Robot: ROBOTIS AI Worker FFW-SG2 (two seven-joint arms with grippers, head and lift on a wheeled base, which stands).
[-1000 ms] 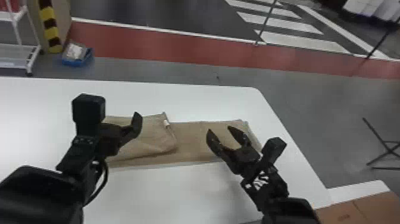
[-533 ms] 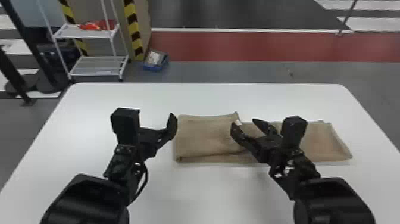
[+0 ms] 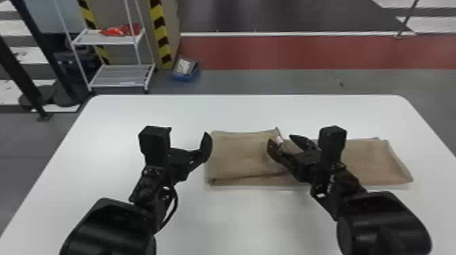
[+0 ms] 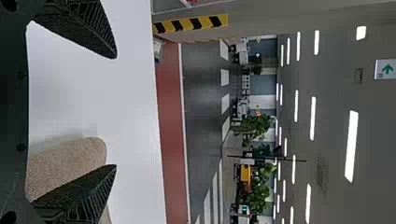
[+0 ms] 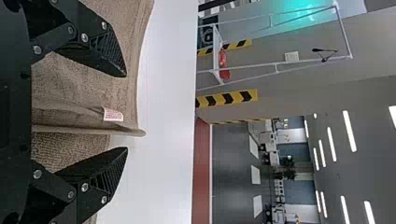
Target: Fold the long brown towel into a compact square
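Observation:
The brown towel [image 3: 369, 162] lies lengthwise across the table, its left part doubled over, with a white tag at the flap's edge. My left gripper [image 3: 191, 149] is at the towel's left end, open and holding nothing. In the left wrist view, the gripper [image 4: 114, 112] has a rounded fold of towel [image 4: 70, 163] beside one finger. My right gripper [image 3: 288, 144] stands open over the flap's edge near the middle. In the right wrist view, the gripper [image 5: 126, 112] has its fingers spread on either side of the tagged edge of the towel [image 5: 84, 77].
The white table [image 3: 237, 220] extends around the towel on every side. Beyond its far edge stand a white wire rack [image 3: 122, 76] and a blue bin [image 3: 186, 69] on the floor. Striped posts rise beside the rack.
The head view has swung left and levelled, bringing the rack into sight. My right gripper is now over the flap's edge instead of the towel's right part. The towel keeps its half-folded shape.

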